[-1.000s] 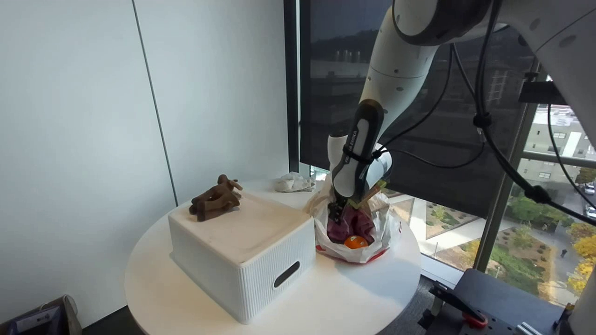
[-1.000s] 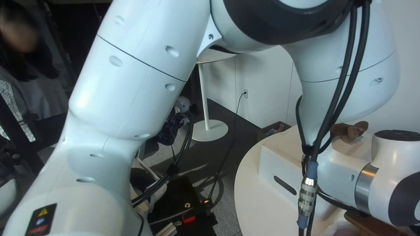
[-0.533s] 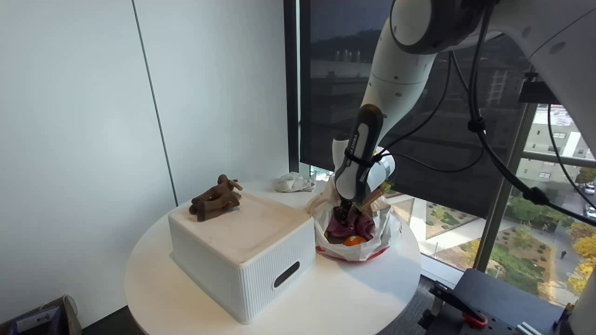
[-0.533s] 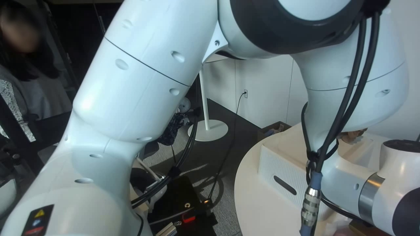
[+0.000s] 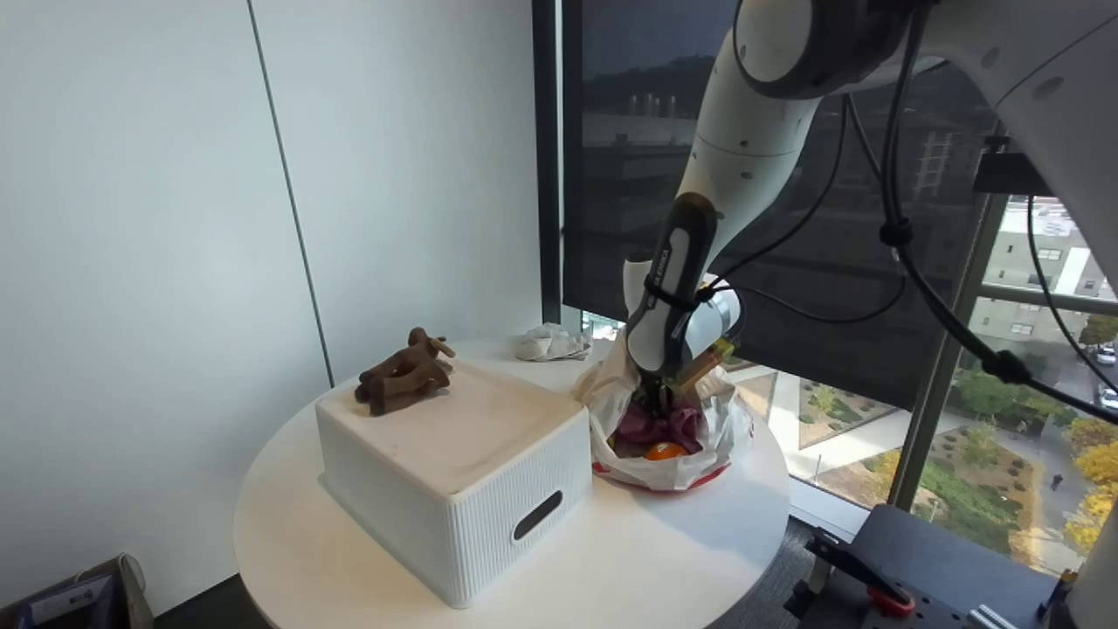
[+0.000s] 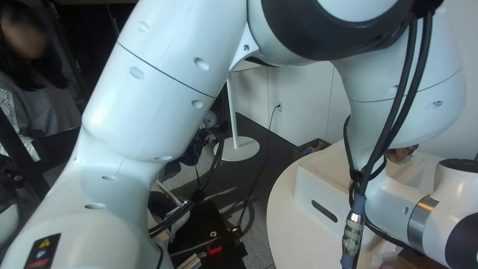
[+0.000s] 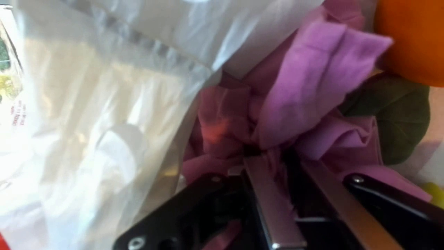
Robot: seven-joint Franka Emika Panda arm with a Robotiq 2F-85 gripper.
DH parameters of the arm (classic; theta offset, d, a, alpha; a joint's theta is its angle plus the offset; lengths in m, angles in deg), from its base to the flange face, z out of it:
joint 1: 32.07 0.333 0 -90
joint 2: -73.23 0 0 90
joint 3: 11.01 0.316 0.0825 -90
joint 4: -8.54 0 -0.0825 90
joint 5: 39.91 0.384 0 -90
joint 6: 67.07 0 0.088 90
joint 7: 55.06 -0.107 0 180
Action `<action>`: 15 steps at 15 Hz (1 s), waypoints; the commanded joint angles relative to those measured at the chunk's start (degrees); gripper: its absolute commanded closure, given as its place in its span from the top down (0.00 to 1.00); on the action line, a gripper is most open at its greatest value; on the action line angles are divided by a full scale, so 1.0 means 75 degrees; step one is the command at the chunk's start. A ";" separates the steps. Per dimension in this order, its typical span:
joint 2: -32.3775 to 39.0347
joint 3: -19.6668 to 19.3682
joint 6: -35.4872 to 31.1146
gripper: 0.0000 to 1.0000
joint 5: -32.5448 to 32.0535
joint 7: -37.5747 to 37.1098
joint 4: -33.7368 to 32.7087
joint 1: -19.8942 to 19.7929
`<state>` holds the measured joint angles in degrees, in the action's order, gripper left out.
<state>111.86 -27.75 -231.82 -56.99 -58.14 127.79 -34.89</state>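
Crumpled purple cloth (image 7: 305,93) sits dead ahead, pinched in my black gripper (image 7: 275,159), inside this white plastic bag's rim (image 5: 727,428).

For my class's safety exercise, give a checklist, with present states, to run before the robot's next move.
1. Purple cloth gripped by the end effector: ok, pinched between its jaws.
2. Orange outside the grip: ok.
3. Cloth clear of green leaf: not ok, a fold overlaps it.
4. Plastic bag free of the jaws: cannot tell, its film hangs beside them.
5. Brown stuffed toy supported: ok, it lies on the ribbed white box.
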 commanded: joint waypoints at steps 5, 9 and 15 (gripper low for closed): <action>-0.1296 0.0048 0.3686 0.03 0.0296 0.0941 0.0155 0.0493; -0.2018 0.0325 0.6218 0.03 0.0925 0.1922 -0.0141 0.0662; -0.3954 0.1727 0.8358 0.03 0.1033 0.3016 -0.0315 0.0324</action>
<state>90.43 -18.77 -172.54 -50.55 -39.71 123.99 -31.46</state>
